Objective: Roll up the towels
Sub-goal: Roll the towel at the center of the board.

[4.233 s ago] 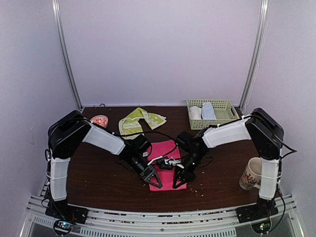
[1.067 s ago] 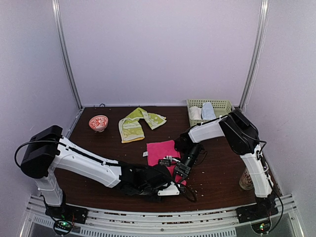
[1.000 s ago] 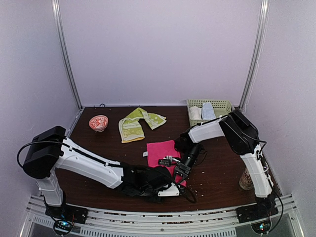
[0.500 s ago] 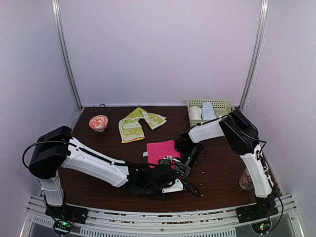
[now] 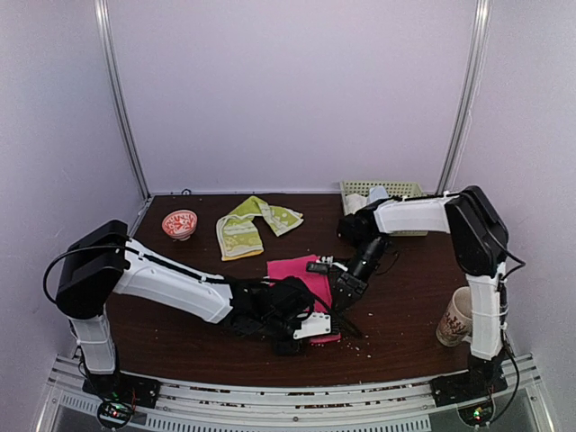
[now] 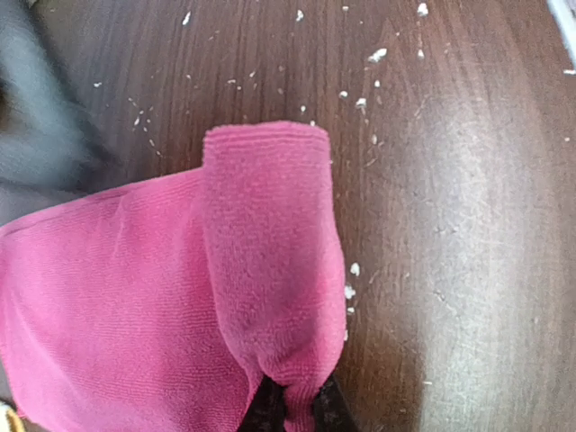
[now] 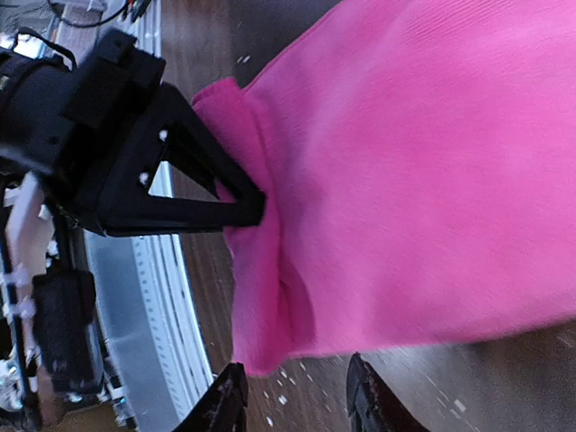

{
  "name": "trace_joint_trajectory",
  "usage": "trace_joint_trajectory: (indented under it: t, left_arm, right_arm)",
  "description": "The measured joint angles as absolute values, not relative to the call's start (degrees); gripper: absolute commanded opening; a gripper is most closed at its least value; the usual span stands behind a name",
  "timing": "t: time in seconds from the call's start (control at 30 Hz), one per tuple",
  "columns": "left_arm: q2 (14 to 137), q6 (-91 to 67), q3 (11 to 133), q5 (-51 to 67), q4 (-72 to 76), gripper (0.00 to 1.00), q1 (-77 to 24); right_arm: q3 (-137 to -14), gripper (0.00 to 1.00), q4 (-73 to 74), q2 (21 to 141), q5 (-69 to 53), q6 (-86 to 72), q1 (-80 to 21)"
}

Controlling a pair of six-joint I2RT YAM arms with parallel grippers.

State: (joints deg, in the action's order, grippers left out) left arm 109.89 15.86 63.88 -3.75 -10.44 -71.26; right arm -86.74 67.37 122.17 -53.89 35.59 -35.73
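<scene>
Hot-pink towel [image 6: 225,297], five-o'clock corner folded over, pinched in left gripper [image 7: 255,209]; only the right wrist view shows right gripper [image 7: 295,373] parted, empty.

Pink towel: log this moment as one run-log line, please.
step: starting roll | pink towel: near edge folded up | left fingers: pinching that edge | right fingers: open, empty | yellow-green towel: unrolled, untouched

Soft, even light fills the overhead view, with a faint violet cast and only weak shadows on the table [image 5: 171,337]. In the left wrist view a broad pale sheen crosses the wood at right (the dark shape at upper left is blurred). The right wrist view shows the pink towel [image 7: 432,162] slightly soft.
</scene>
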Motion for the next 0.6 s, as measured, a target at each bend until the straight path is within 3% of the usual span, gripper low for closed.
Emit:
trace_joint_trajectory:
  t: [0.17, 0.3, 0.6]
  left_arm:
    - [110.0, 14.9, 65.6, 4.4, -13.6, 0.07, -67.9]
    - [111.9, 14.4, 69.0, 11.6, -17.5, 0.07, -64.9]
    - [123.0, 10.2, 81.7, 37.3, -27.0, 0.07, -55.1]
  right_arm:
    - [-84.1, 0.34, 60.6, 107.1, -48.0, 32.0, -28.9]
    - [-77.5, 0.35, 56.4, 94.9, -50.2, 31.9, -26.3]
    - [-72.2, 0.33, 57.1, 79.9, -52.7, 37.8, -26.7]
